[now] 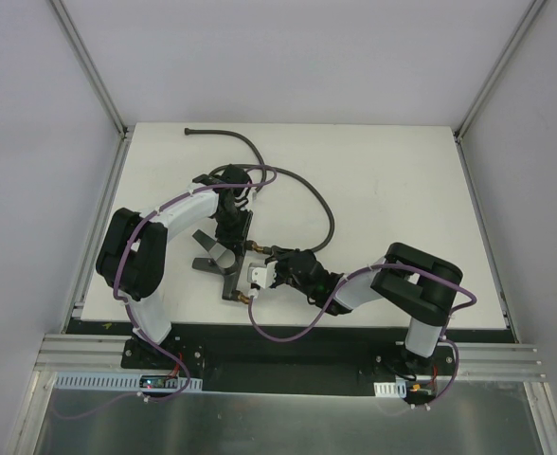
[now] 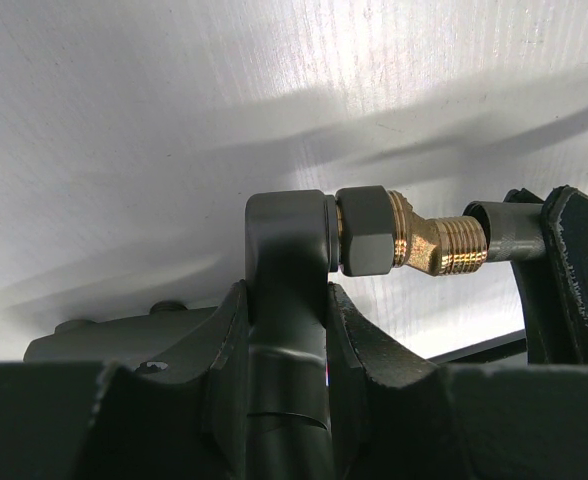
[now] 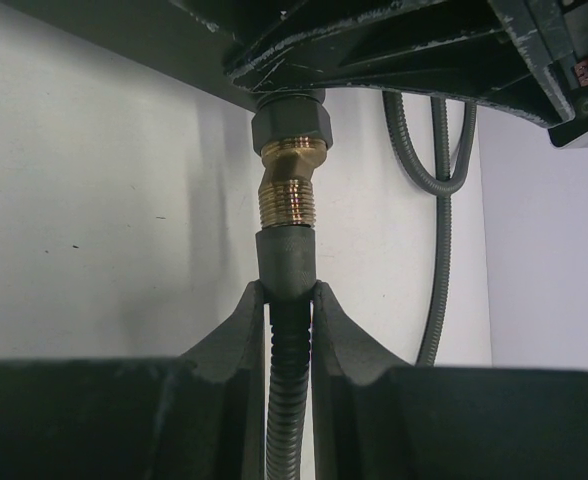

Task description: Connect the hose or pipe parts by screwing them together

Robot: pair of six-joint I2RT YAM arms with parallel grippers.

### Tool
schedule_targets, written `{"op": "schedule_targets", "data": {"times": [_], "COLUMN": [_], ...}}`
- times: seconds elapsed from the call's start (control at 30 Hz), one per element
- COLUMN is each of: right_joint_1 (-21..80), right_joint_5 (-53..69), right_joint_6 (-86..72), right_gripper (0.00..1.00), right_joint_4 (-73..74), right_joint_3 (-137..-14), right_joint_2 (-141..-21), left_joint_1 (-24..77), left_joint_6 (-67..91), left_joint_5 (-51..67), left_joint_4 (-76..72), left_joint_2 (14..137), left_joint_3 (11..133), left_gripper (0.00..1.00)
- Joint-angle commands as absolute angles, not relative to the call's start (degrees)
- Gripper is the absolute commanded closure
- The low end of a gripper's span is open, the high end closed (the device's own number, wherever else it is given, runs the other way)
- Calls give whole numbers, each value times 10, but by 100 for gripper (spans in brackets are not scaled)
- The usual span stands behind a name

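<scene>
The dark grey forked fitting point(image 1: 224, 270) lies near the table's front, and my left gripper point(image 2: 286, 300) is shut on its body point(image 2: 284, 240). One angled brass threaded end point(image 2: 444, 245) points right. The hose's grey end collar point(image 3: 289, 262) meets the tip of that brass thread point(image 3: 287, 200), in line with it. My right gripper point(image 3: 292, 295) is shut on the ribbed hose point(image 3: 292, 400) just behind the collar. In the top view the right gripper point(image 1: 264, 273) sits right of the left gripper point(image 1: 229, 248). The hose point(image 1: 328, 223) curves away to its free end point(image 1: 189, 130) at the back left.
A loop of the hose point(image 3: 439, 180) hangs behind the joint on the right. Purple cables point(image 1: 288, 327) run along both arms. White walls and aluminium posts point(image 1: 94, 71) enclose the white table point(image 1: 402, 190), whose front edge point(image 1: 297, 327) lies just before the arm bases.
</scene>
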State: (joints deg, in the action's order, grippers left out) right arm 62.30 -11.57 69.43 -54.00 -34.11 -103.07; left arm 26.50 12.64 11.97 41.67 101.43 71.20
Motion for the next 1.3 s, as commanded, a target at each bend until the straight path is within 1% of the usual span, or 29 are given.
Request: {"op": "schedule_targets", "data": {"times": [0.0,0.37,1.27], "right_joint_1": [626,627,623], "right_joint_5": [-122,-96,-88], "right_joint_6": [680,679,674], "right_gripper": [99,99,99], "right_joint_4": [-580,-583,-583], "right_joint_3": [-344,-345,-344], "right_joint_2": [-1029,-1027,-1017], "left_joint_1": [260,260,260], "left_joint_6": [138,132,122], "left_joint_5": [146,155,153], "left_joint_4": [425,426,432], "left_joint_2": [997,998,997], "left_joint_3": [709,709,706], "left_gripper": [100,100,100]}}
